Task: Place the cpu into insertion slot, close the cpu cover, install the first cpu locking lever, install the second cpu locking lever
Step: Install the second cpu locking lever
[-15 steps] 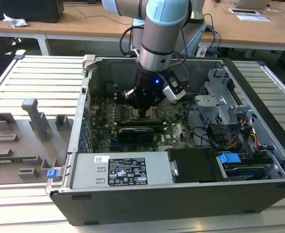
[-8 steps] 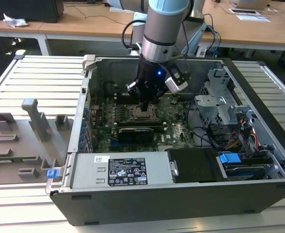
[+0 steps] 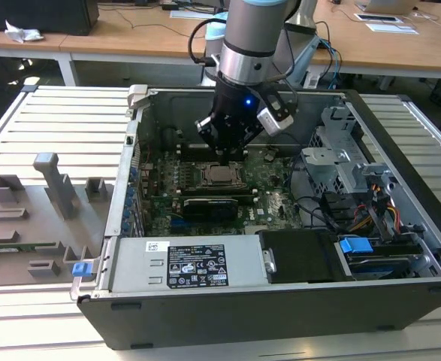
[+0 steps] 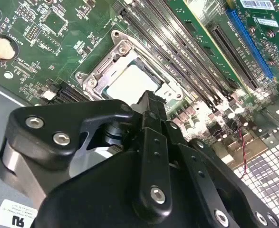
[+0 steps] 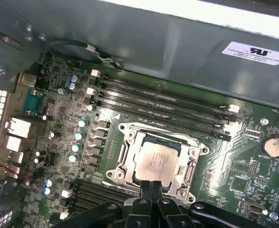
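the gripper (image 5: 150, 190) is hovering just above the near edge of the cpu (image 5: 154, 159), fingers pressed together and holding nothing. the cpu is sitting in the insertion slot (image 5: 138, 140) on the motherboard (image 3: 269, 197), with the cpu cover (image 5: 189, 168) lying closed around it, inside the open computer case (image 3: 400, 135).

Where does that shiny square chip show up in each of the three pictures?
Exterior view: the cpu sits mid-motherboard, just below the gripper.
First wrist view: the cpu lies inside its metal frame, right by the gripper.
Second wrist view: the cpu is partly hidden by the gripper.
Shared landmark: the long black memory slots beside it.
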Controlling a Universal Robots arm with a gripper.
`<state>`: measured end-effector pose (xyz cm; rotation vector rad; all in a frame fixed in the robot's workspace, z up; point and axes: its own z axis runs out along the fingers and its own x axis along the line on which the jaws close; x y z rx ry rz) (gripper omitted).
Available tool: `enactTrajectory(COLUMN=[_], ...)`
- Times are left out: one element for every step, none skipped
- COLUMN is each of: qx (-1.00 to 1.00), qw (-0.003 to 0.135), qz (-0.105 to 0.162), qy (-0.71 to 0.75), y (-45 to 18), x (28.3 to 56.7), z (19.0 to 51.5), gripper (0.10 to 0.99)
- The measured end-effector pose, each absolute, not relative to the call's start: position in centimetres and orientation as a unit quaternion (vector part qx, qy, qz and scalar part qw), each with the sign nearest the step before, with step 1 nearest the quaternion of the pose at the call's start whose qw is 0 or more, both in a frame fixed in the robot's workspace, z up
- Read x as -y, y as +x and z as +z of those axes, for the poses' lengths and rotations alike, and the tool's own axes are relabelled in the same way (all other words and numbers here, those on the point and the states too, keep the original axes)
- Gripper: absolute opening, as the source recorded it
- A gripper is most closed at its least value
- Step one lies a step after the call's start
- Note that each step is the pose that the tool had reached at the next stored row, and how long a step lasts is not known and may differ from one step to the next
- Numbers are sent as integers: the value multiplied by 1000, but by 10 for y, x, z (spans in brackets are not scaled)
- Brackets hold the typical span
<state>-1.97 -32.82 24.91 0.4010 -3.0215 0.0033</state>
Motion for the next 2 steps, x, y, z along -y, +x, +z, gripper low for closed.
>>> enactTrajectory(qx=[990, 990], qw=[47, 47], qz=[1, 1], qy=[131, 131], y=[-20, -20], x=[328, 328], z=[249, 249], gripper=[106, 106])
